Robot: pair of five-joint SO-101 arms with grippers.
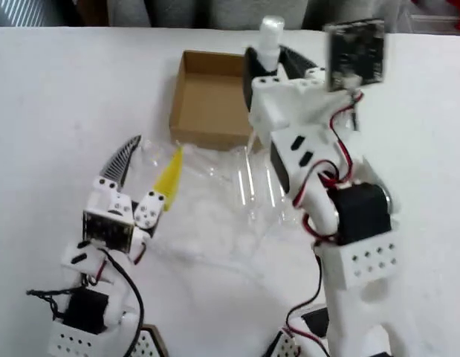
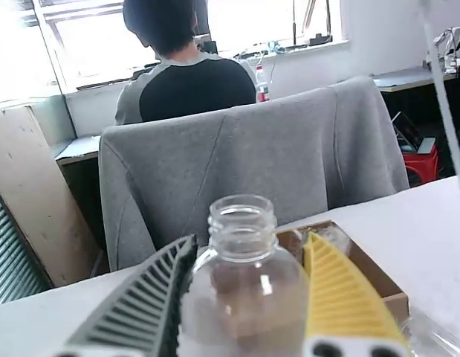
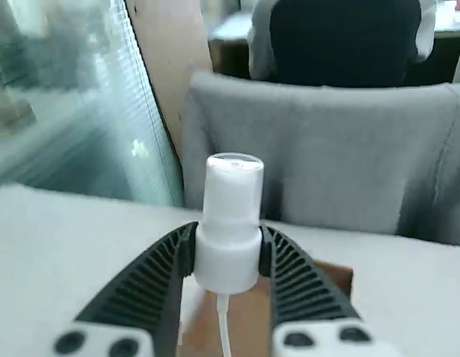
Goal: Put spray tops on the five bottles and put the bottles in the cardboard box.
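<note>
Bottles (image 1: 248, 186) made of clear plastic lie on their sides on the white table (image 1: 59, 89), between the cardboard box (image 1: 211, 104) and the two arms. The box is open at the top. The left gripper (image 1: 157, 146) is down low by one end of the pile. It has a black finger (image 1: 122, 160) and a yellow finger (image 1: 170, 175), and they are spread apart. Something clear sits between them, but it is hard to make out from up here. The right gripper (image 1: 270, 56) is up high by the far corner of the box and pinches a white spray top (image 1: 270, 33).

From the left wrist, a bottle (image 2: 241, 290) stands up straight between the black finger and the yellow finger. Both fingers touch its sides, so the left gripper has hold of it. The bottle's neck is open at the top. The cardboard box is just behind it on the table. A thin white tube (image 2: 445, 111) hangs down off to one side. A grey chair back (image 2: 252, 163) stands past the table edge.

From the right wrist, the spray top sits upright between two black fingers (image 3: 163, 275) that squeeze it from both sides. A thin tube hangs down from under the spray top. A bit of the brown box shows below and behind the fingers, and the grey chair back is behind that.
</note>
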